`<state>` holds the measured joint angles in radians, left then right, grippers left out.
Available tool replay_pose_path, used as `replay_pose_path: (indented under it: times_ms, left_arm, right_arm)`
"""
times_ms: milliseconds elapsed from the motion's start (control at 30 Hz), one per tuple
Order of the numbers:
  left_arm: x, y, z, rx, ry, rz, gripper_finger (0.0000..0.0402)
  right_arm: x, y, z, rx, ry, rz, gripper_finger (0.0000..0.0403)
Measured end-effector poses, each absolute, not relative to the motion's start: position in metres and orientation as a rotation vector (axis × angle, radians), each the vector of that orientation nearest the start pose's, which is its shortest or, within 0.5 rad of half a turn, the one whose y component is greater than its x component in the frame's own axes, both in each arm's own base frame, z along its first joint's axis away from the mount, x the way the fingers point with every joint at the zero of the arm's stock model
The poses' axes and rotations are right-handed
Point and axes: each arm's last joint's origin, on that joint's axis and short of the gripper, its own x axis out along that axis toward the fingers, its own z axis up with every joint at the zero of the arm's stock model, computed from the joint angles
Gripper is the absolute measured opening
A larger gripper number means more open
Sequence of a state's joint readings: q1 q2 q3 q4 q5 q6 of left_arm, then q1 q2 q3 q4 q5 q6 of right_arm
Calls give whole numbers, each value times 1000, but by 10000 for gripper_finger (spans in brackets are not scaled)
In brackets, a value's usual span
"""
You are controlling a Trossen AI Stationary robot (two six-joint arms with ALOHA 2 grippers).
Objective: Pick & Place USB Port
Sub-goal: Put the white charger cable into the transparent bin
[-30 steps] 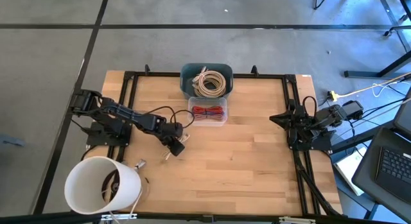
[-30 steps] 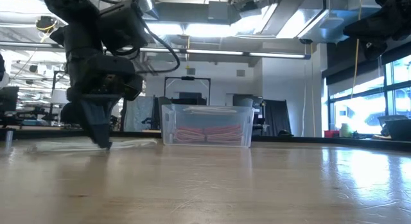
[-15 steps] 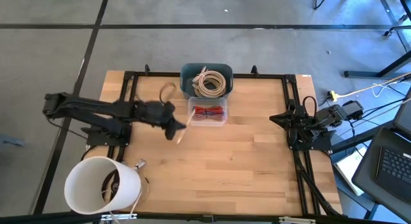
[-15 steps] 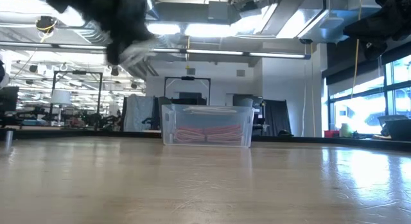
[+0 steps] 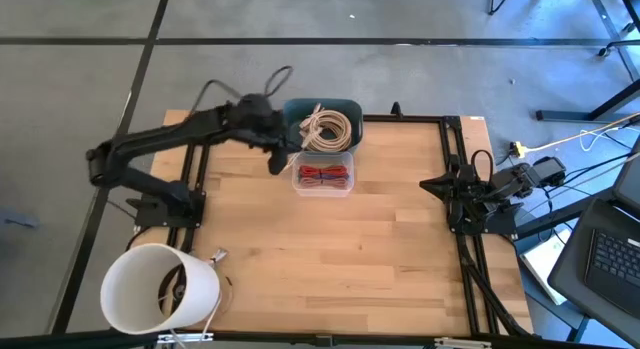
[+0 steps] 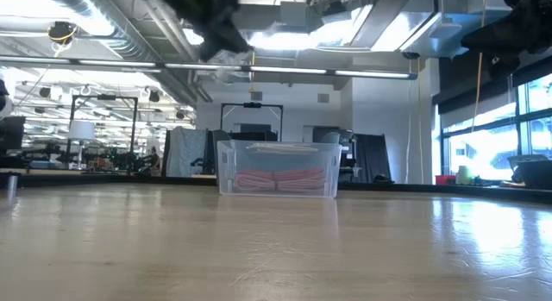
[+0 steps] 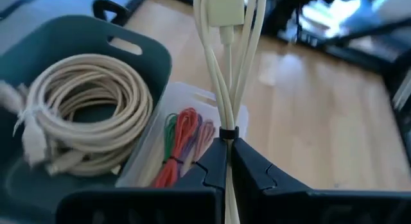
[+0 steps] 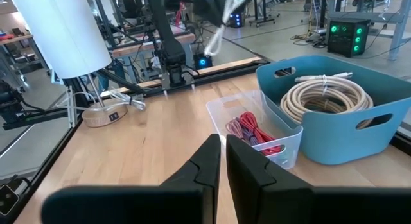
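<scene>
- The left gripper [image 7: 226, 161] is clenching a white USB cable [image 7: 226, 70] at its black tie, holding it above the clear box [image 5: 323, 176] beside the teal bin [image 5: 322, 126].
- The cable is looking light and floppy, so the tied middle seems the safest place to grip.
- The right gripper [image 8: 221, 161] is waiting at the table's right edge, fingers pressed together and empty.

A light wooden table [image 5: 340, 259] with a black metal frame stands on a grey floor. Near its front left corner sits a large white cylindrical lampshade [image 5: 158, 287], with a small metal fitting [image 5: 216, 256] just beside it on the wood. Past the table's right edge, an open dark laptop [image 5: 607, 254] stands on a raised surface and a yellow cable [image 5: 560, 141] runs above the floor.
</scene>
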<state>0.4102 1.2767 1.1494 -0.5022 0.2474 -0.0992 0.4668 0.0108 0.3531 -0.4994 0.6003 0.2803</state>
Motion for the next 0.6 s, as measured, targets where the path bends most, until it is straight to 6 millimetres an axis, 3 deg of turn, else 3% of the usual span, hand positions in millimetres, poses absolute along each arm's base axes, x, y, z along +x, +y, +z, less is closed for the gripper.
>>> replay_pose_path:
  times_ms: [167,300,600]
  left_arm:
    - [291,123,320,-211,757,126,3]
    - [313,128,296,-163,946,55,3]
    - [328,136,249,-48,1203,0,3]
  right_arm:
    - [58,11,231,199,116,-150,30]
    - [58,11,231,198,116,-150,30]
    - [58,11,231,199,116,-151,30]
